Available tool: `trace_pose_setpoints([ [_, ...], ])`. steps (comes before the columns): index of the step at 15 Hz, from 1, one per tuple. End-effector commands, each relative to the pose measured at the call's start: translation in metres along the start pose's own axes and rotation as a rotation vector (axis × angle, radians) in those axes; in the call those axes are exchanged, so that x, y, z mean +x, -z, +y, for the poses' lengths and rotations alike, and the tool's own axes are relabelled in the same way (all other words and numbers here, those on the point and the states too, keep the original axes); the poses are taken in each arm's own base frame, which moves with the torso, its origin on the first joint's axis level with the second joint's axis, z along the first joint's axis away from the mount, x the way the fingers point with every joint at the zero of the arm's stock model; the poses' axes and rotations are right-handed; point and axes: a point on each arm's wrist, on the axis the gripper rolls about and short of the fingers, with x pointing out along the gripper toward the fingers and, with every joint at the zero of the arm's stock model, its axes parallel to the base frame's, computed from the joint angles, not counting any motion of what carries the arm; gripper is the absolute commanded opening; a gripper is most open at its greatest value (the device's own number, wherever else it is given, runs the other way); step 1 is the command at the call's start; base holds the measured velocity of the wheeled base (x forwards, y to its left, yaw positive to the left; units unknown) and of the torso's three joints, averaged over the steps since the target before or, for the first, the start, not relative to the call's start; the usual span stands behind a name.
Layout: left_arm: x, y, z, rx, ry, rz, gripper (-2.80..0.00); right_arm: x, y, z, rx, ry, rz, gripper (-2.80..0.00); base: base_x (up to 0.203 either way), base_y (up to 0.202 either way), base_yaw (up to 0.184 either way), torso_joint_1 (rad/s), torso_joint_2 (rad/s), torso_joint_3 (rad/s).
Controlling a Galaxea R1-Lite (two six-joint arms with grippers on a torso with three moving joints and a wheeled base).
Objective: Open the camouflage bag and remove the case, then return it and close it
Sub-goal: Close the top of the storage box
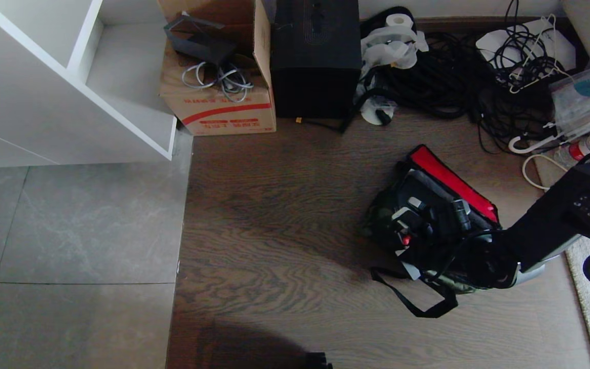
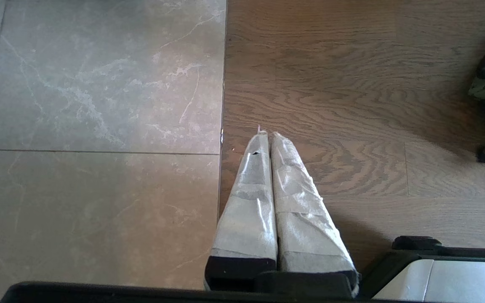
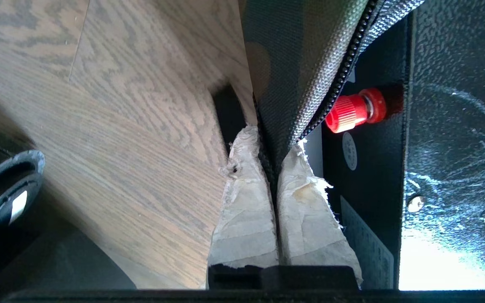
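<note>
Wood floor lies open left of the camouflage bag at your frame's lower right, lid up, the case inside. Your right tool is clenched on the bag's zipper edge; your left tool, pressed together, hangs over the tile seam.

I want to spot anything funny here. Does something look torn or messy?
Yes. The tape wrapped round the right gripper is frayed and torn at the tips, where it pinches the camouflage bag's zipper edge. Behind the bag, a tangle of black cables lies heaped on the floor.
</note>
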Motion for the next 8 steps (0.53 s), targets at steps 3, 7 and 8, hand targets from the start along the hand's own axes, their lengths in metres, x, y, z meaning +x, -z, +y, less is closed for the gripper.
trace_pose_setpoints([
  [3,0.001,0.003,0.000,0.000,0.000,0.007,-2.80,-0.002,0.006,0.007,-0.014,-0.013,0.024,0.00,0.000,0.000,0.000,0.000,0.00,0.000],
  [7,0.001,0.003,0.000,0.000,0.000,0.008,-2.80,-0.022,0.017,0.018,-0.024,-0.091,0.034,0.00,0.000,0.000,0.000,0.000,0.00,0.000],
  [8,0.001,0.003,0.000,0.000,0.000,0.008,-2.80,-0.031,0.017,0.019,-0.027,-0.141,0.008,0.00,0.000,0.000,0.000,0.000,0.00,0.000],
])
